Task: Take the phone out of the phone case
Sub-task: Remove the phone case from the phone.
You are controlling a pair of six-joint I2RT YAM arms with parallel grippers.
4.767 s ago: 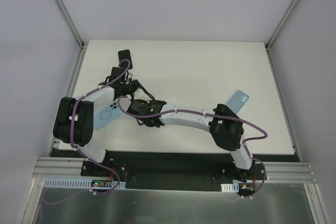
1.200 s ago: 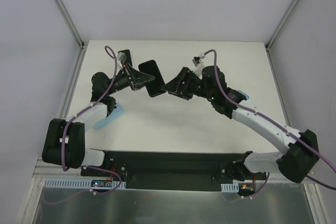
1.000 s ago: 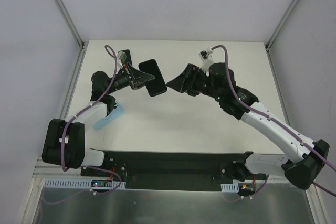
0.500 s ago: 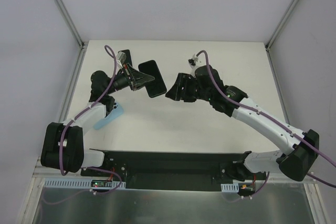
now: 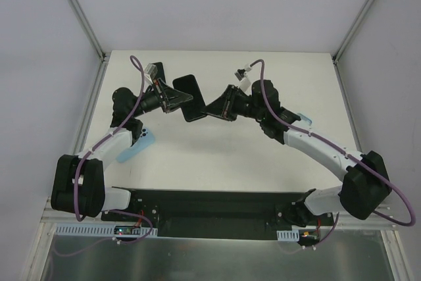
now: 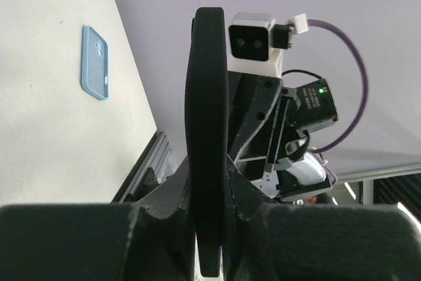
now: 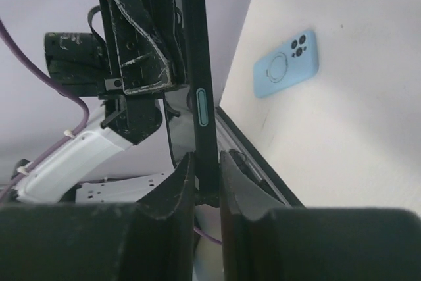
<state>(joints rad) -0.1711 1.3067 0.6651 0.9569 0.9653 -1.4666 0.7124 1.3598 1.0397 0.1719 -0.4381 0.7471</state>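
Top external: clenching left and right jaws on phone (image 5: 191, 95), holding it up; next, needing a slow pull apart.

Phone (image 5: 190, 93) gripped mid-air between left tool (image 5: 181, 99) and right tool (image 5: 210, 109), over white surface (image 5: 230, 156). Blue case (image 5: 138, 145) lies beside left arm; second case (image 5: 304, 118) peeks from behind right arm.

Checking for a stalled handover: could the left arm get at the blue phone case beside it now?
Probably not yet: the left gripper is shut on the black phone, which the right gripper also pinches. The blue phone case itself lies uncovered.
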